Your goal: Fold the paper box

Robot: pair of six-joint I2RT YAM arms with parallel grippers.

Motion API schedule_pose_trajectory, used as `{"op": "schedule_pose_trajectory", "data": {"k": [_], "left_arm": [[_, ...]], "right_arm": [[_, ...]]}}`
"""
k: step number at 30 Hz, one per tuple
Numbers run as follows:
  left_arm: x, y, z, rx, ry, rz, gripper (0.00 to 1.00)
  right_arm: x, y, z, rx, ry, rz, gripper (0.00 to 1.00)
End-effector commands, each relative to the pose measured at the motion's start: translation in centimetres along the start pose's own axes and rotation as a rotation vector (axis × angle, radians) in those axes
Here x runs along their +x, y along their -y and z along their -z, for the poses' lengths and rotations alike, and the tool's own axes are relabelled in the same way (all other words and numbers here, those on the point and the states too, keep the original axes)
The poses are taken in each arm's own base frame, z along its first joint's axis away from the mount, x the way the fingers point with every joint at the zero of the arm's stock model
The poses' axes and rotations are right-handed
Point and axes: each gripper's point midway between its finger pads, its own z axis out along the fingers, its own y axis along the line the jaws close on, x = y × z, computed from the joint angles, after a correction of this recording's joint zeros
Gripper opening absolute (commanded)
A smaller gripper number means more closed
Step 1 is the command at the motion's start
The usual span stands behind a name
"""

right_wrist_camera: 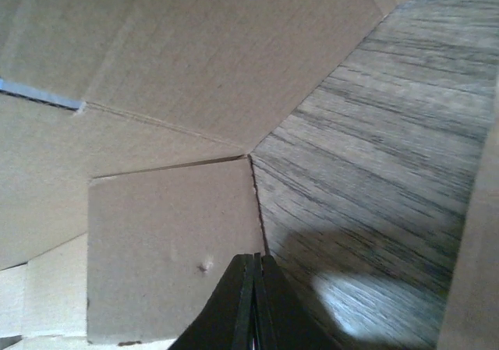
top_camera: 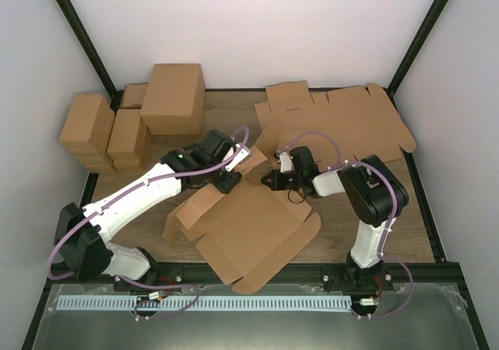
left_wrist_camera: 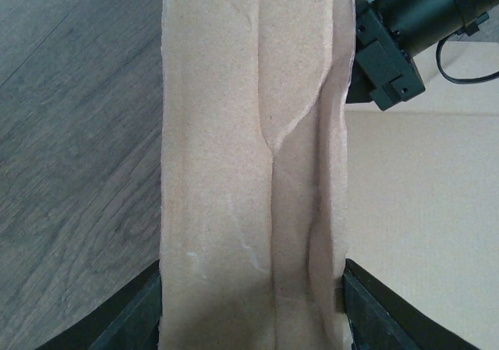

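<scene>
Box [top_camera: 253, 233] sat mid-table toward the near edge, just ahead of the two arm bases. Plain brown, no print. It was partly folded: the big panel lay flat on the table [top_camera: 339, 237], one side wall stood up along its left edge, and small tabs stuck out on the right and near sides.

Left tool [top_camera: 231, 178] was at the box's far edge, grasping a flap [left_wrist_camera: 249, 171]. In the left wrist view the flap filled the whole gap, with its two long edges against both fingers [left_wrist_camera: 136, 319]. The flap was creased and wrinkled lengthwise and ran straight away from the camera.

Right tool [top_camera: 270, 181] was just to the right, pointing left at that same far edge. It was clenched tight with nothing in it; the right wrist view had both fingers pressed together with no gap. Its tip hung over a small square panel, right at the corner where cardboard met bare wood. I couldn't tell if the tip touched the cardboard.

The two tools were near each other but apart. The right one showed in the left wrist view, top right, just beside the flap.

Also on the table:
- A flat blank [top_camera: 343, 124] lay at the back right, unfolded, with its near edge behind the right arm.
- Cartons [top_camera: 171, 97] were stacked at the back left. The biggest was nearest the middle, with smaller ones to its left by the wall.
</scene>
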Motion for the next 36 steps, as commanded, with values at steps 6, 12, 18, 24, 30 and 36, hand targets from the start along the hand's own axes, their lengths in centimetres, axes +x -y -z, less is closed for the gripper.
{"op": "schedule_pose_trajectory", "data": {"k": [6,12,18,24,30,36], "left_arm": [[2.2,0.2,-1.3,0.002,-0.088,0.009,0.54],[1.6,0.6,-0.9,0.019,-0.06,0.009,0.54],[1.9,1.0,-1.0,0.031,-0.06,0.003,0.54],[1.9,1.1,-1.1,0.033,-0.059,-0.004,0.54],[1.9,0.9,-0.8,0.02,-0.057,-0.001,0.54],[1.9,1.1,-0.8,0.032,-0.051,-0.002,0.54]], "right_arm": [[-3.0,-0.8,3.4,0.048,0.113,0.12,0.01],[-7.7,1.0,6.9,0.033,0.221,0.197,0.04],[-11.2,-1.5,10.6,-0.033,0.423,0.52,0.25],[-14.1,-1.9,9.4,-0.077,0.407,0.705,0.47],[-16.2,-1.0,8.6,-0.066,0.389,0.71,0.62],[-16.5,-1.3,8.5,-0.116,0.356,0.765,0.83]]}}
